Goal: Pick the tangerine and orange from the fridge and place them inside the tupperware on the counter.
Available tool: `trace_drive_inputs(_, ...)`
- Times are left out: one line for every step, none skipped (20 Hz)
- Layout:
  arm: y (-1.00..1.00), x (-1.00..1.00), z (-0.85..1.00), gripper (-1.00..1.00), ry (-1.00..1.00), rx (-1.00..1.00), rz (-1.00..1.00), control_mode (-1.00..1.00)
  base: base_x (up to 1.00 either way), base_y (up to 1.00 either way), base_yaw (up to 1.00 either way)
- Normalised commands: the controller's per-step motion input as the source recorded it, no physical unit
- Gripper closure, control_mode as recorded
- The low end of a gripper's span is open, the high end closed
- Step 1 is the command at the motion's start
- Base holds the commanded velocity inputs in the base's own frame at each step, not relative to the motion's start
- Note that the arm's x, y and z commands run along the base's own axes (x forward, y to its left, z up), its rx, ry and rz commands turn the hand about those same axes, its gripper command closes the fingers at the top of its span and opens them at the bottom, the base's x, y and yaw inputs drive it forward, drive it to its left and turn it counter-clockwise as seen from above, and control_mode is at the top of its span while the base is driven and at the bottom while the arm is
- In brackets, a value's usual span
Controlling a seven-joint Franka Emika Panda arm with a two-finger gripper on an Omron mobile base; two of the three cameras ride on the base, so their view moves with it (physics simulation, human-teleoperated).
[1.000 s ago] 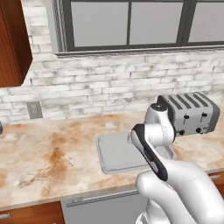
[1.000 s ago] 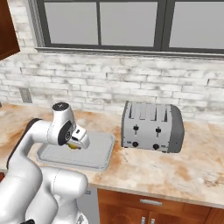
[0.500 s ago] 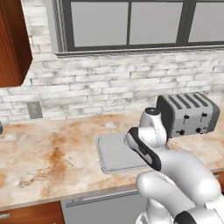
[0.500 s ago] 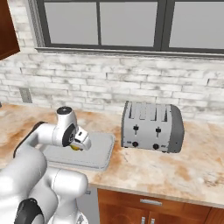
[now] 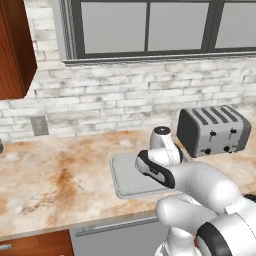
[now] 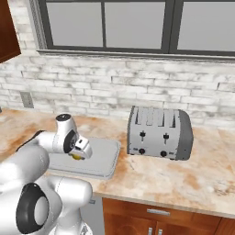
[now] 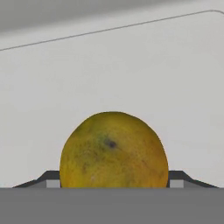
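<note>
Tool point(image 6: 79, 153) pinches what looks like the orange point(image 7: 113, 151) between its fingertips, over the tupperware point(image 6: 103, 158).

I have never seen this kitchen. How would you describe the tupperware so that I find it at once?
Start at the large window and look down to the beige marbled counter below it. Left of the silver toaster lies the tupperware, set back from the counter's front edge. It is a flat, shallow, light grey tray with rounded corners, unlike the tall, shiny toaster, and the tool holds a yellow-orange fruit over it.
</note>
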Motion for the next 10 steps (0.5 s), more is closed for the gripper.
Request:
trace_drive_inputs(0.19,0.00,-0.42,1.00,0.00,-0.06,0.00,-1.00,0.00,0.00,0.00)
trace_drive_inputs(0.22,0.06,-0.39,-1.00,0.00,-0.04,0.00,-1.00,0.00,0.00,0.00)
trace_drive_inputs(0.22,0.06,-0.37,-1.00,0.00,0.00,0.00,-1.00,0.00,0.00,0.00)
trace_drive_inputs(0.20,0.04,-0.36,-1.00,0.00,0.00,0.00,-1.00,0.00,0.00,0.00)
trace_drive_inputs(0.15,0.04,-0.35,-1.00,0.00,0.00,0.00,-1.00,0.00,0.00,0.00)
trace_drive_inputs(0.10,0.00,-0.37,-1.00,0.00,0.00,0.00,-1.00,0.00,0.00,0.00)
trace_drive_inputs(0.00,0.00,-0.34,-1.00,0.00,0.00,0.00,-1.00,0.00,0.00,0.00)
trace_drive_inputs(0.00,0.00,-0.22,-1.00,0.00,0.00,0.00,-1.00,0.00,0.00,0.00)
trace_drive_inputs(0.00,-0.10,0.00,-1.00,-0.09,0.00,0.00,-1.00,0.00,0.00,0.00)
trace_drive_inputs(0.00,-0.10,0.00,-1.00,-0.01,0.00,0.00,-1.00,0.00,0.00,0.00)
